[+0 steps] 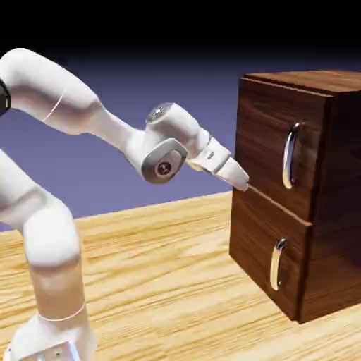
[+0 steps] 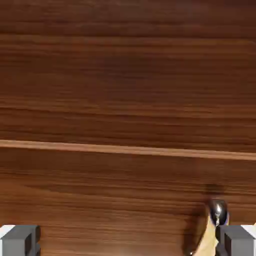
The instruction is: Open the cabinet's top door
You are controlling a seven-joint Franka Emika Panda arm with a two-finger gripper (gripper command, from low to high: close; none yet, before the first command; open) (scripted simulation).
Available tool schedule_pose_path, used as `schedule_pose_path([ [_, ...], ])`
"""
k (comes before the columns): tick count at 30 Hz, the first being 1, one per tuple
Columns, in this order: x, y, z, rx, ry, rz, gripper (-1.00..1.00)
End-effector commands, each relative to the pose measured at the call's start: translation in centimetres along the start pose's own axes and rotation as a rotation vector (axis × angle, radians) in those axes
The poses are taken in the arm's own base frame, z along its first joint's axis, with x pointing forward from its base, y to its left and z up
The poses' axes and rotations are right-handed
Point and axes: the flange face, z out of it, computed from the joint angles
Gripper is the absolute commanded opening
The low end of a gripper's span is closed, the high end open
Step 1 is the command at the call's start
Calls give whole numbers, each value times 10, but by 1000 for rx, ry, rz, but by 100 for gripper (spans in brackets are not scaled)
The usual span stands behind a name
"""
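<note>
In the exterior view, our white two-finger gripper [image 1: 241,185] angles down beside the left edge of the boxy dark brown wood-grain cabinet [image 1: 345,162], its small grey fingers [image 2: 19,241] spread wide with nothing between them. Beyond, we see the tall dark wood top door [image 1: 271,141], with its long curved silver handle [image 1: 288,156], above the shorter panel [image 1: 257,225].

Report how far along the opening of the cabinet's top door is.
Nothing looks finished: the top door sits closed. In hand: the end effector is open and empty, near the seam between the panels, away from the top door's handle. Left: reaching that handle and pulling the door open.
</note>
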Motion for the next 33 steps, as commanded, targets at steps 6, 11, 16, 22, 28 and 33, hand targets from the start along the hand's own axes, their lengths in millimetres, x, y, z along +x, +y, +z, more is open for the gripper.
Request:
schedule_pose_path([
  [6, 7, -18, -23, 47, 44, -34, 0],
  [11, 13, -27, -41, 84, 85, -55, 0],
  [16, 18, -31, -57, 120, 130, -70, 0],
  [22, 25, -29, -72, 164, 187, -78, 0],
  [28, 33, -22, -81, 210, 247, -77, 0],
  [33, 41, -12, -84, 249, 297, -69, 0],
])
